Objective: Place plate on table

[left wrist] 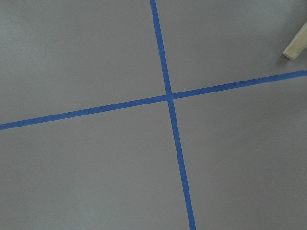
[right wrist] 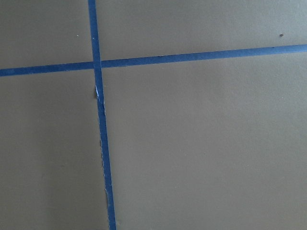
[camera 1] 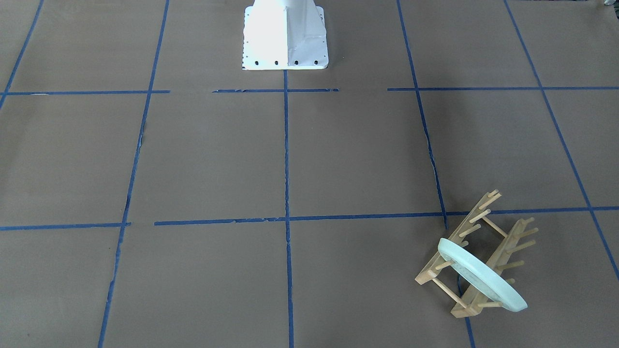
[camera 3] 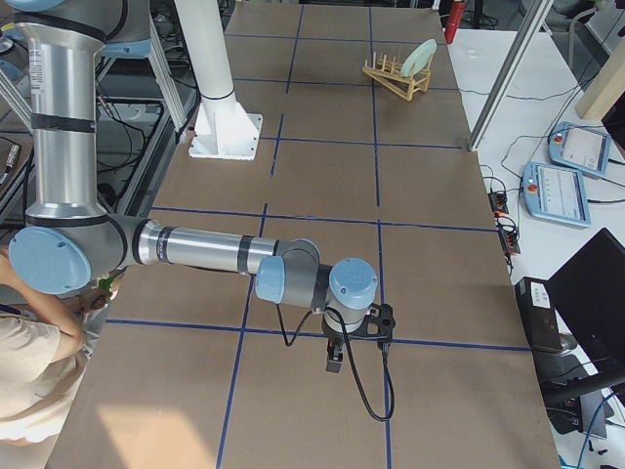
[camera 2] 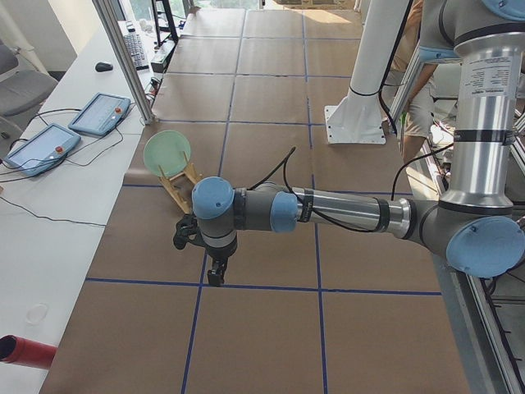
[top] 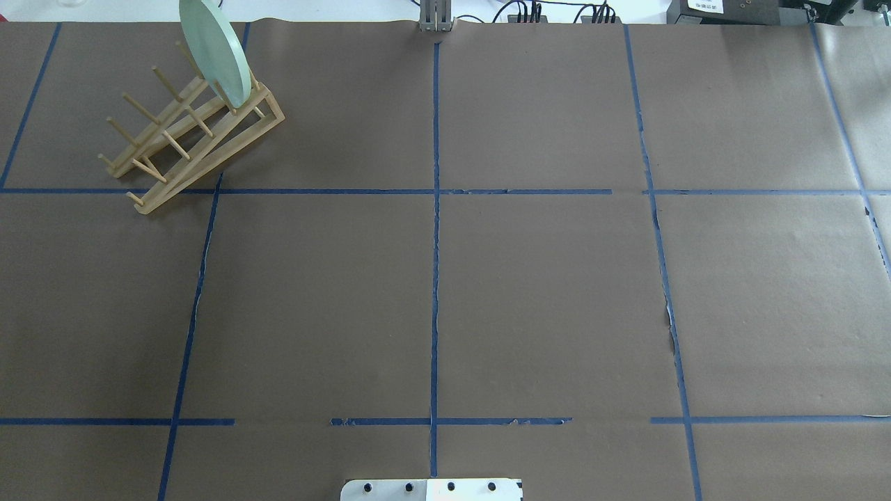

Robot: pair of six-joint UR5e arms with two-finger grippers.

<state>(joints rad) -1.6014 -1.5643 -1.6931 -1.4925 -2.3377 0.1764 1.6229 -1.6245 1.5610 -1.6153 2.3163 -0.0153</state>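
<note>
The pale mint-green plate [camera 1: 478, 275] stands on edge between the pegs at one end of the wooden rack [camera 1: 471, 222], on the robot's left far side of the table [camera 1: 358, 154]. It also shows in the overhead view [top: 214, 52] and both side views [camera 2: 166, 152] [camera 3: 422, 57]. My left gripper [camera 2: 216, 275] points down over a blue tape line, short of the rack and apart from the plate. My right gripper [camera 3: 334, 357] points down over the opposite end of the table. Both show only in the side views, so I cannot tell whether they are open or shut.
The white robot base [top: 431, 489] stands at the table's near middle edge. A corner of the rack [left wrist: 297, 45] shows in the left wrist view. Teach pendants [camera 2: 41, 148] lie on the side bench beyond an aluminium post [camera 2: 123, 57]. A person stands by the robot [camera 3: 39, 371].
</note>
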